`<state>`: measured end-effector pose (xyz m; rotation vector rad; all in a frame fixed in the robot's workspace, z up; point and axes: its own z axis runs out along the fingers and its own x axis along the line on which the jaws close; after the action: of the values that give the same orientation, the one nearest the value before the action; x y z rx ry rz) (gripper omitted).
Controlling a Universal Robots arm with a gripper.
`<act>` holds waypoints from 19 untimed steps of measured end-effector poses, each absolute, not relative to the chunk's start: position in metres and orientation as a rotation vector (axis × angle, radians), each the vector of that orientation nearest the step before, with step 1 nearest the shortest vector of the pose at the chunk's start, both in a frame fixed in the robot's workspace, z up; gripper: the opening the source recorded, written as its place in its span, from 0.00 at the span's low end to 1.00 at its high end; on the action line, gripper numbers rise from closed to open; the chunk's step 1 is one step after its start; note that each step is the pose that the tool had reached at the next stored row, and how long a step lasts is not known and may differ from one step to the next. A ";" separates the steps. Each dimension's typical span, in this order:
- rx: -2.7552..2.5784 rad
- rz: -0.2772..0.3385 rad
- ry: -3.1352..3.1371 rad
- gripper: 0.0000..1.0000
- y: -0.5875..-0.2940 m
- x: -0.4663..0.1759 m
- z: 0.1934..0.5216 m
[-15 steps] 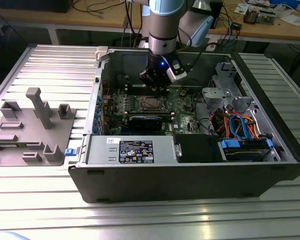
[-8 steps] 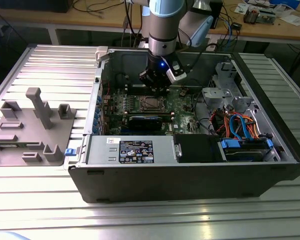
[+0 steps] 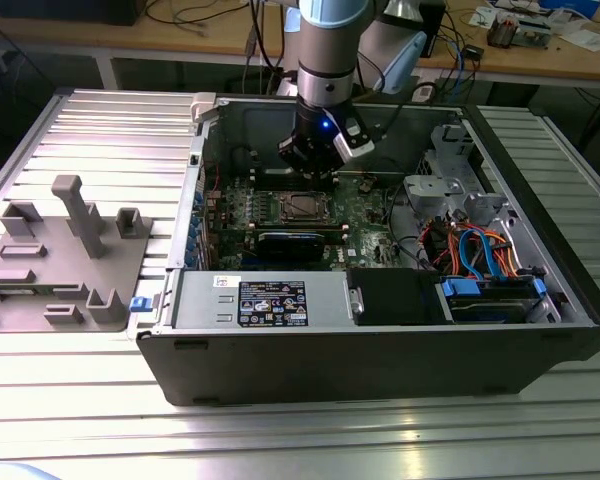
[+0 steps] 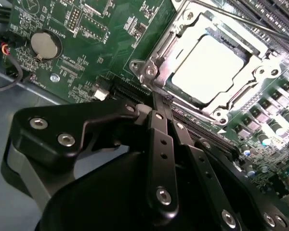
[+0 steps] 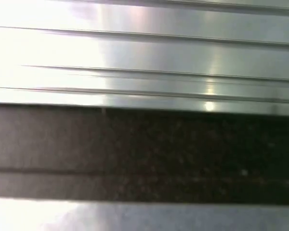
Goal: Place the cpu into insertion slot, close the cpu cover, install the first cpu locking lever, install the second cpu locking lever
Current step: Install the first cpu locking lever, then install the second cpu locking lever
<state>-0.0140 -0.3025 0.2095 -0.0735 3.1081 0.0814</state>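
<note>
The hand [image 3: 318, 172] hangs inside the open case [image 3: 380, 350], just over the far edge of the board [image 3: 365, 215], beside the slot [image 3: 302, 207]. In the second wrist view its fingers [image 4: 160, 144] lie pressed together with nothing between them, tips near the slot's corner. The cpu [image 4: 207, 67] sits in the slot, with the cover [image 4: 156, 65] down around it. A grey fixture [image 3: 65, 255] lies on the desk [image 3: 280, 440] near its left edge in the exterior view.

One cpu [image 4: 208, 67], one cpu cover [image 4: 183, 103] (frame around it), one coin cell [image 4: 45, 44].
</note>
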 end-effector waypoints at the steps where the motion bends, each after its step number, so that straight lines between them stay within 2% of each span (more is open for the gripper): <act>1: -0.073 0.081 3.108 0.11 -0.304 -0.014 0.209; 19: -0.073 0.081 3.108 0.11 -0.312 -0.014 0.209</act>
<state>-0.0141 -0.3123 0.2091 -0.0733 3.1081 0.0815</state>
